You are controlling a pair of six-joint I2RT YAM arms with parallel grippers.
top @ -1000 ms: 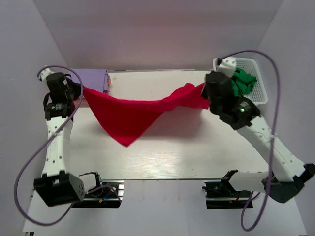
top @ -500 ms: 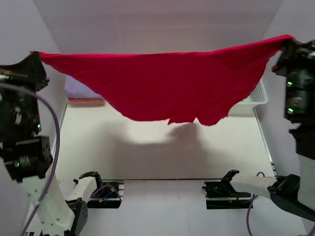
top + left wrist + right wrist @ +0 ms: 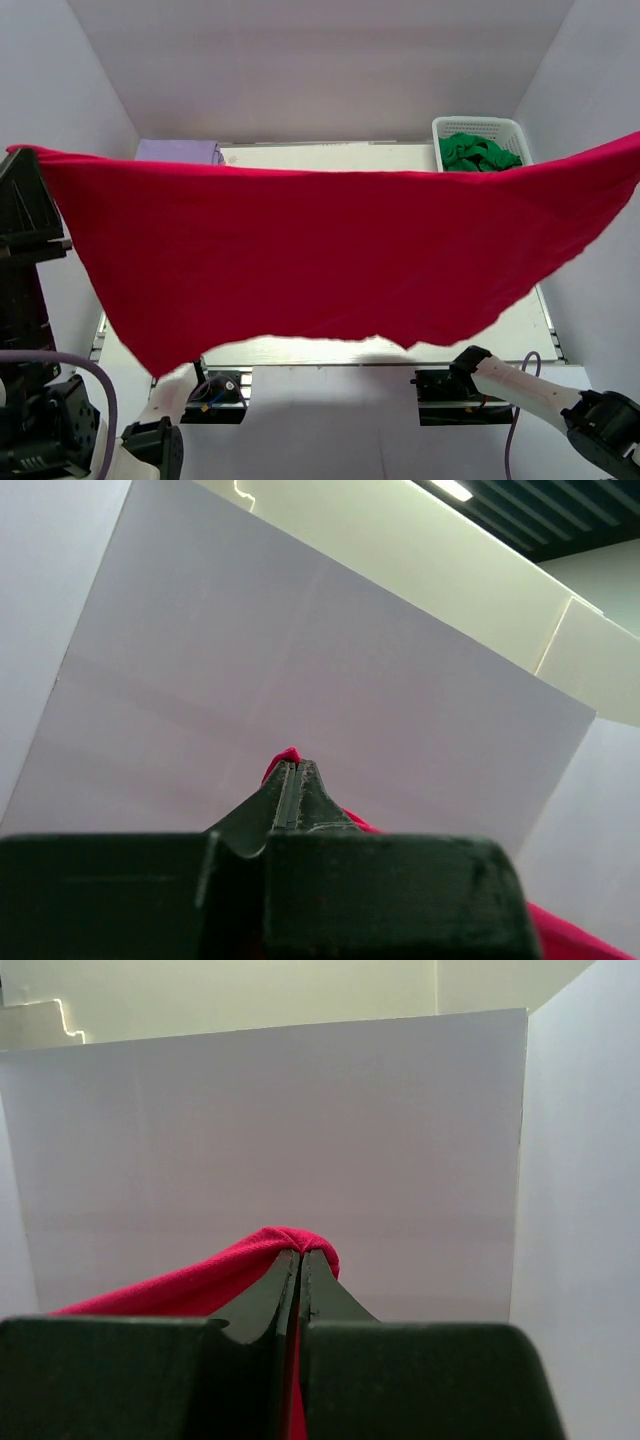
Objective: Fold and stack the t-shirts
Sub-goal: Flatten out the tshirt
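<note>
The red t-shirt hangs spread wide in the air, high above the table and close under the top camera. Its upper edge runs almost straight from the left side of that view to the right side and sags a little in the middle. The lower edge is ragged and hangs lowest toward the left, clear of the tabletop.

In the left wrist view the left gripper has its 2 fingers pressed flat together. A small tuft of red cloth pokes out just past the tips, and more red shows low on the right behind the finger base. The cloth is pinched between the pads at their very ends.

In the right wrist view the right gripper is likewise clamped, with its 2 fingers meeting along 1 thin line. A red fold humps over the tips and the cloth trails away down to the left. Here too the grip is at the fingertips, on an edge of the shirt.

In the top view the left arm rises at the left edge, right where the shirt's left corner ends. The shirt's right corner runs out of the picture, and only the lower part of the right arm shows.

Behind the raised shirt, a lavender t-shirt lies flat at the far left corner of the table. A green t-shirt is bunched inside the white basket at the far right corner.
</note>
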